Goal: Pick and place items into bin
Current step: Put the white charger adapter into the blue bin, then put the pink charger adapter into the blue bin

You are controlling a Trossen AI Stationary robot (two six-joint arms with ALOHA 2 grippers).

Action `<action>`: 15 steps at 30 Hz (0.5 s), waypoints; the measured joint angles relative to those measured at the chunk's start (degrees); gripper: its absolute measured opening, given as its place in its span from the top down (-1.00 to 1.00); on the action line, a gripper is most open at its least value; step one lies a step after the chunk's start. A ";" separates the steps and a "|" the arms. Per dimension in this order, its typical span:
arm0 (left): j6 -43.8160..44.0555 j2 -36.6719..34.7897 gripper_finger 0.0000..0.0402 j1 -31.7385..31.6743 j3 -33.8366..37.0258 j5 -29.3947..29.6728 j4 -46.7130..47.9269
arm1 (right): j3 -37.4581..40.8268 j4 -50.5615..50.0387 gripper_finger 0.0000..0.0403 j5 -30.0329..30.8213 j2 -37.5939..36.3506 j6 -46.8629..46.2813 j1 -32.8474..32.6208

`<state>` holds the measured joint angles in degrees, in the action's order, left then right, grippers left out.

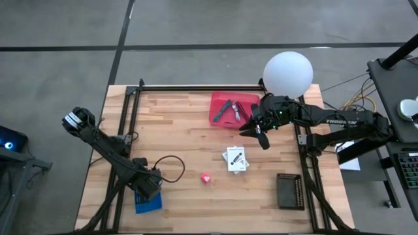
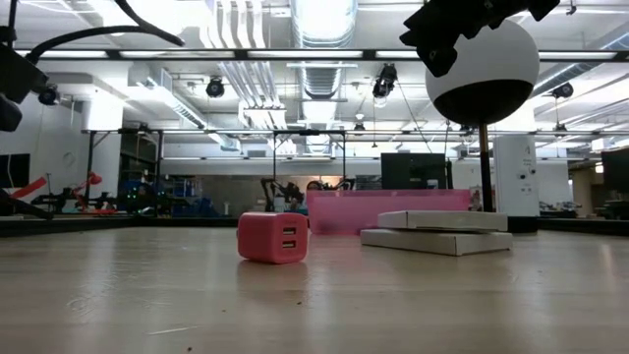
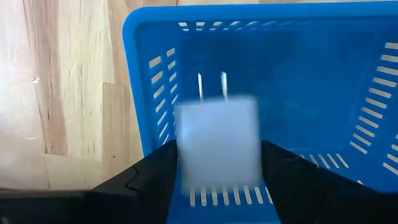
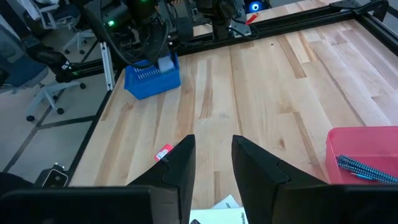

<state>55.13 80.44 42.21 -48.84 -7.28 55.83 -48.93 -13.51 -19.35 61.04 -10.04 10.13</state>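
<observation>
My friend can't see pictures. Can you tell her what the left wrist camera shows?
A white plug-in charger cube with two metal prongs sits between the left gripper's dark fingers, above a blue slotted basket. Pale wooden table shows beside the basket.

White plug adapter [image 3: 217, 146] motion-blurred between fingers, blue basket [image 3: 323, 74] cropped by frame edges, pink bin [image 4: 367, 152] contents partly cut off

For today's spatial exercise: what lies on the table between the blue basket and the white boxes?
In the high view, only the pink charger cube sits between the blue basket and the white boxes; the rest is bare wood.
</observation>
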 joint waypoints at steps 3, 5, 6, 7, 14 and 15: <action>0.00 0.00 -0.06 -0.02 0.00 -0.47 -0.18 | 0.00 0.01 0.56 0.00 0.00 0.00 0.00; 0.00 0.00 -0.07 -0.02 0.00 -0.58 -0.19 | 0.00 0.01 0.57 0.00 0.00 0.00 0.00; 0.01 0.00 -0.07 -0.02 0.00 -0.56 -0.17 | 0.00 0.01 0.58 0.00 0.00 -0.01 0.00; 0.04 0.00 -0.07 -0.02 0.00 -0.65 -0.17 | 0.00 0.01 0.58 0.00 0.00 0.00 0.00; 0.03 0.00 -0.08 -0.36 -2.42 -3.30 0.17 | 0.00 0.01 0.56 0.00 0.00 -0.02 0.00; 0.02 0.00 -0.08 -0.49 -3.23 -3.29 0.16 | 0.00 0.01 0.55 0.00 0.00 -0.04 0.00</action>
<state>55.16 80.44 41.72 -52.07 -10.57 55.99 -48.93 -13.50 -19.35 61.04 -10.09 10.13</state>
